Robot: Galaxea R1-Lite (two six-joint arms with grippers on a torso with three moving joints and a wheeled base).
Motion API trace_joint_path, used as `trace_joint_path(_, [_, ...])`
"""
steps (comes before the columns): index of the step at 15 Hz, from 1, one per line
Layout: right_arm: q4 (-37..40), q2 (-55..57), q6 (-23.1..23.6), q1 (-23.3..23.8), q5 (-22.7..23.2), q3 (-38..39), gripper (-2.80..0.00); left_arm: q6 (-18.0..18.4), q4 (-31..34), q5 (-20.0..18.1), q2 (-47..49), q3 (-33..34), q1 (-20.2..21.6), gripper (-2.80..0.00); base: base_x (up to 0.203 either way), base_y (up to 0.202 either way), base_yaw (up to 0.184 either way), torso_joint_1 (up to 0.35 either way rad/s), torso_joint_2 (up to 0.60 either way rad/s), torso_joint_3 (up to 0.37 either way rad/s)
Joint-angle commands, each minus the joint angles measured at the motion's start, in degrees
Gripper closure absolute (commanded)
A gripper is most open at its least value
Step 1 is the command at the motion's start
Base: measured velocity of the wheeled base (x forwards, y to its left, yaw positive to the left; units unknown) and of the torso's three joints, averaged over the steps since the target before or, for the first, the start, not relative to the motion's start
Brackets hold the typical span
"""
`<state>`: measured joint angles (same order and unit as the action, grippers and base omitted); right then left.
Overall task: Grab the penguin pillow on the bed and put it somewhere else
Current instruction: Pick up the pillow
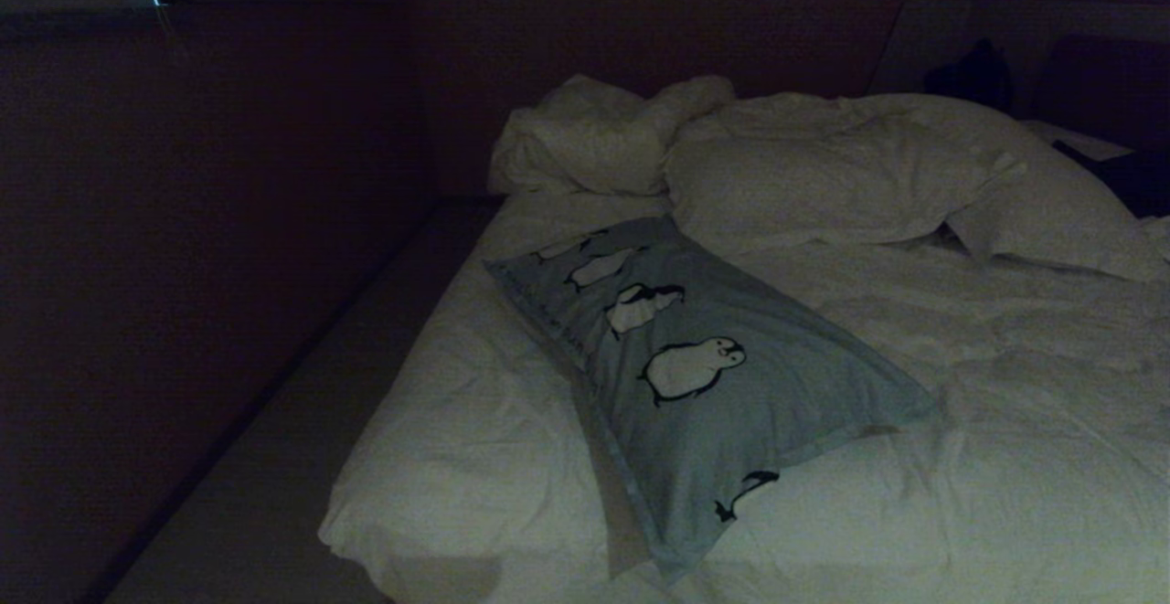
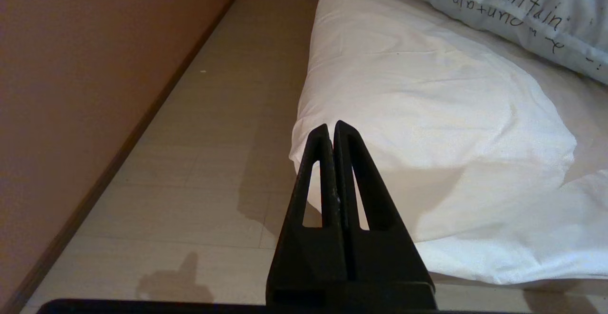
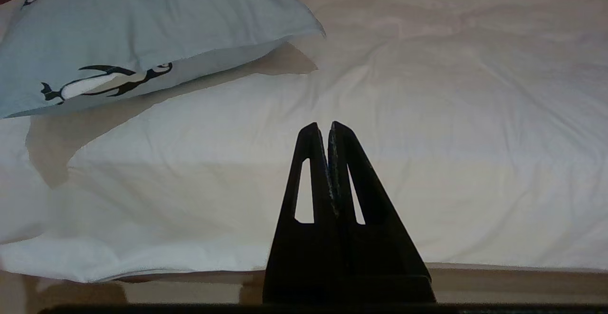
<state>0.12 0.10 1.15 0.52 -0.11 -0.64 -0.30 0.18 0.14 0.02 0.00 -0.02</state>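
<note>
The penguin pillow (image 1: 704, 376) lies diagonally on the bed (image 1: 1005, 458), while the left gripper (image 2: 331, 128) and right gripper (image 3: 322, 128), fingers pressed together, hold nothing.

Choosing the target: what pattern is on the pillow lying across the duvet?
Black-and-white penguins on grey-blue fabric: the penguin pillow, clearest in the head view.

The penguin pillow (image 2: 522, 5) carries dark handwritten script along its edge, seen in the left wrist view. One word reads "mountain", appearing on two lines; the letters around it are too cut off to read.
</note>
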Motion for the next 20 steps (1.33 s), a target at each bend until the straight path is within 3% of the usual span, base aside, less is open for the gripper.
trace_joint_path(1, [1.01, 0.10, 0.05, 0.00, 1.33, -3.97, 0.00, 0.00, -0.01, 0.03, -0.02, 0.09, 0.02, 0.00, 0.000, 0.000, 0.000, 0.000, 0.00, 0.000])
trace_joint_path(4, [5.80, 3.01, -0.06, 0.00, 4.62, -10.09, 0.00, -0.05, -0.01, 0.03, -0.02, 0.09, 0.02, 0.00, 0.000, 0.000, 0.000, 0.000, 0.00, 0.000])
trace_joint_path(7, [5.15, 10.59, -0.19, -0.03, 7.13, -13.24, 0.00, -0.05, -0.01, 0.03, -0.02, 0.09, 0.02, 0.00, 0.000, 0.000, 0.000, 0.000, 0.00, 0.000])
trace_joint_path(13, [-9.37, 36.86, -0.33, -0.57, 8.59, -19.25, 0.00, -0.05, -0.01, 0.03, -0.02, 0.09, 0.02, 0.00, 0.000, 0.000, 0.000, 0.000, 0.00, 0.000])
trace_joint_path(20, [-18.59, 66.55, -1.77, -1.05, 12.03, -32.40, 0.00, -0.05, -0.01, 0.03, -0.02, 0.09, 0.02, 0.00, 0.000, 0.000, 0.000, 0.000, 0.00, 0.000])
